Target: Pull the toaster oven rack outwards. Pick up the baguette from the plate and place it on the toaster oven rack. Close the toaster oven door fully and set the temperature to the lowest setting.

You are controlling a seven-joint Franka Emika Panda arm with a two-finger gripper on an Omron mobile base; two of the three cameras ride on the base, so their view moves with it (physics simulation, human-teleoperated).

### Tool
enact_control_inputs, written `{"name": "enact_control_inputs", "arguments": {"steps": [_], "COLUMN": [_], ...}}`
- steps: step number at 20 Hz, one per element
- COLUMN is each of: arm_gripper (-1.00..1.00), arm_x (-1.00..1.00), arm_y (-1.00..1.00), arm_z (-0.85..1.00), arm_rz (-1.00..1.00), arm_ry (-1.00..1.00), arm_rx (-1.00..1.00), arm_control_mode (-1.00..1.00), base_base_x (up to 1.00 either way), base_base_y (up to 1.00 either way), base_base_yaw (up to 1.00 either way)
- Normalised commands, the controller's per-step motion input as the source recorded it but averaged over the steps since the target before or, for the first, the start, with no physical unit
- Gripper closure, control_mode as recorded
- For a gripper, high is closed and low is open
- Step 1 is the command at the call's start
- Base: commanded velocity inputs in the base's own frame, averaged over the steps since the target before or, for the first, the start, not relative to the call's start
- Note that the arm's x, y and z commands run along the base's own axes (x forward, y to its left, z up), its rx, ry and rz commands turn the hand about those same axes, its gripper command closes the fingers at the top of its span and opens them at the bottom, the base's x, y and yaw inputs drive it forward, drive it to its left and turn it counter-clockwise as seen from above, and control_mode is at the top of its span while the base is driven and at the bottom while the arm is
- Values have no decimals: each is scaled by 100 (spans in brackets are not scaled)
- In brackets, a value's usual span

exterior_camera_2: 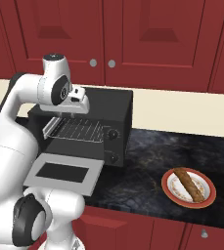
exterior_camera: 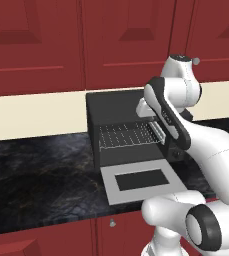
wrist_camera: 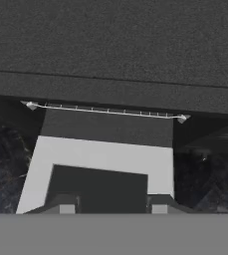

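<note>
**Jaws above the open oven, bread on its plate**

Jaws parted a little, nothing between the two dark tips, nothing held. Pointed straight down over the oven's mouth, hanging above the lowered door without touching it. Hard to make out from the left base view, hidden there behind the forearm; from the right base view, white hand just in front of the oven's top front edge.

Directly below and ahead: front bar of the wire rack, a thin silver line across the opening, poking out just past the oven's upper lip. Seen from the base as a silver grid lying level in the cavity; whether touched by the tips, probably not, though the angle is poor.

Door folded down flat toward the robot, light grey frame around a dark window, resting out over the counter. Black boxy oven standing on the dark marbled counter against the cream wall strip, two round knobs one above the other on its right front panel.

Well to the right of the oven: baguette, golden-brown, lying slantwise on a red-rimmed plate near the counter's front edge. Red cabinets above.
</note>
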Motion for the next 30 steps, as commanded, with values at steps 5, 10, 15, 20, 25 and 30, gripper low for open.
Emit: {"name": "enact_control_inputs", "arguments": {"steps": [5,10,15,20,25,30], "arm_gripper": [-100,-100,-100,-100,-100,-100], "arm_x": [-11,-33,-30,-16,-2,0], "arm_y": [0,0,0,0,0,3], "arm_z": [0,-6,-15,-21,-17,-21], "arm_rz": [0,0,0,-2,-3,-6], "arm_ry": [0,-4,0,-1,0,0], "arm_rx": [0,0,0,-4,-1,-5], "arm_control_mode": [-100,-100,-100,-100,-100,-100], "base_base_x": [0,0,0,0,0,0], "base_base_y": [0,0,0,0,0,0], "base_base_yaw": [0,0,0,0,0,0]}}
